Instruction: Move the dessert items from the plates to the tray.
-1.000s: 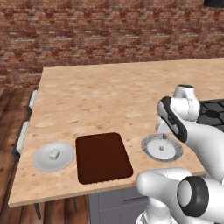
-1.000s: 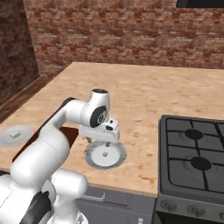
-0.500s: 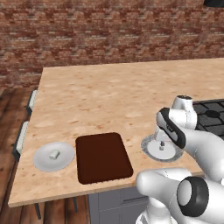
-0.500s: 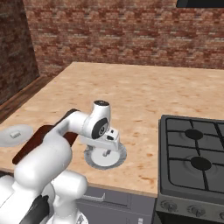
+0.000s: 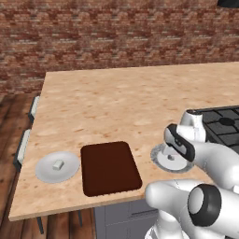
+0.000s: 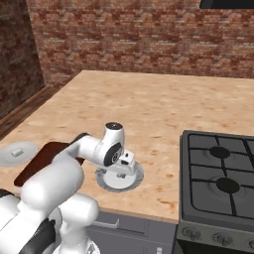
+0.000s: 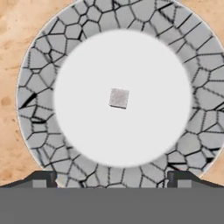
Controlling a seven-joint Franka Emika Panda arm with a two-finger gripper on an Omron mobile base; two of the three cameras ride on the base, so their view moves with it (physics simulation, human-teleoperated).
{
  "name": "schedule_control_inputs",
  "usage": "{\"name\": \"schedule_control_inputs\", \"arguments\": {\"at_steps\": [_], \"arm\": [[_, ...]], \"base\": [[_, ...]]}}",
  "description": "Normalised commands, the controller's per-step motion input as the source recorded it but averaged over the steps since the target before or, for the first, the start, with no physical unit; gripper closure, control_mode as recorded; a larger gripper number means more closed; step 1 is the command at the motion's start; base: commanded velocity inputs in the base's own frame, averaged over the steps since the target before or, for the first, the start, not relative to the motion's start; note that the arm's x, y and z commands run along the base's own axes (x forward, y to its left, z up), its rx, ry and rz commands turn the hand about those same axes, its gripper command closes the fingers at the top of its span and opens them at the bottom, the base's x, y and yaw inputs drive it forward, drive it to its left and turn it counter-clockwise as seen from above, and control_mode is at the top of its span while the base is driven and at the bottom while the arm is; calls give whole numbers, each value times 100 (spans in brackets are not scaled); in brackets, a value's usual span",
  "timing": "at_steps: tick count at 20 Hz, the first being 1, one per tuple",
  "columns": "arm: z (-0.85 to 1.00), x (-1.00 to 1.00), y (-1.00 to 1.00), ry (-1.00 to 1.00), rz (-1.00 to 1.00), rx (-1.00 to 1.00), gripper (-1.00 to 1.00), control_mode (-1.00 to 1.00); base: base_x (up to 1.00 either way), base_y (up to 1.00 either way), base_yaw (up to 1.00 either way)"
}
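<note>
tool spread wide, poised over the fluted plate but still off to one side of the cube at its centre; block waits on the plain plate, left of the tray.

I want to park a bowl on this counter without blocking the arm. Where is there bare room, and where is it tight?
The widest bare stretch is the counter between the brick wall and the tray. It is crowded along the front edge: smooth plate with the block, tray, then the ridged plate under the gripper, with the stove beside it.
</note>
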Motion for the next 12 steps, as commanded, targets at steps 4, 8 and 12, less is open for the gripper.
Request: {"name": "schedule_control_inputs", "arguments": {"at_steps": [4,8,12], "arm": [[-18,32,0,0,0,0,-100,-100],[-16,42,-3,0,0,0,-100,-100],[-18,39,-10,0,0,0,-100,-100]], "base": [[0,0,0],[0,0,0],[0,0,0]]}}
